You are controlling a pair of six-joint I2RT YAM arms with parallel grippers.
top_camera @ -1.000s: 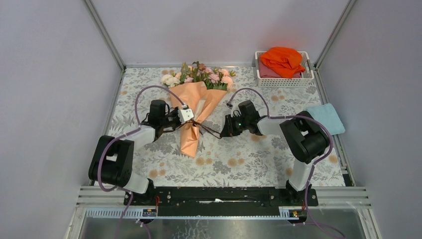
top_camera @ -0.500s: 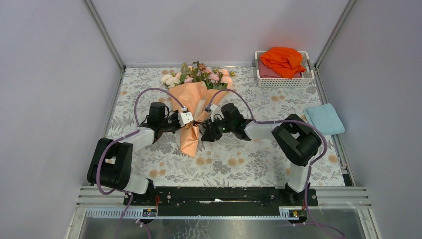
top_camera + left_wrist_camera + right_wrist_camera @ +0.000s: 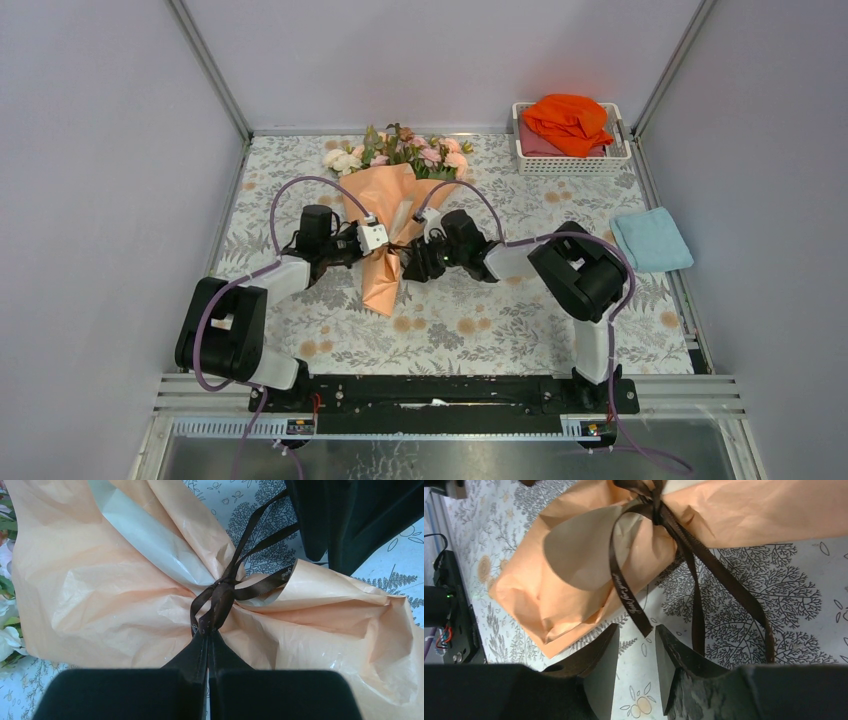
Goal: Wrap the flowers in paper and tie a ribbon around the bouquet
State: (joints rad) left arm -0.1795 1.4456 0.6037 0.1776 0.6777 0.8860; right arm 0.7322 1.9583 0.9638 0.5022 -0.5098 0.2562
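The bouquet (image 3: 385,245) lies in the middle of the table. Its peach-orange paper (image 3: 100,595) forms a cone, and the flowers (image 3: 400,152) stick out of the far end. The dark brown ribbon (image 3: 220,592) is knotted around the cone's waist. My left gripper (image 3: 210,631) is shut on a ribbon loop right at the knot. My right gripper (image 3: 636,630) is open just right of the cone, low over the table. One printed ribbon tail (image 3: 626,595) ends just ahead of the gap between its fingers. Two other strands (image 3: 696,595) run past its right finger.
A white basket (image 3: 567,165) holding a bright orange cloth (image 3: 568,120) stands at the back right. A light blue cloth (image 3: 652,238) lies at the right edge. The floral table covering (image 3: 480,330) spans the floor between grey side walls.
My right arm has swung left up to the bouquet's waist and its jaws have opened wider. The left gripper has stayed shut on the ribbon at the knot.
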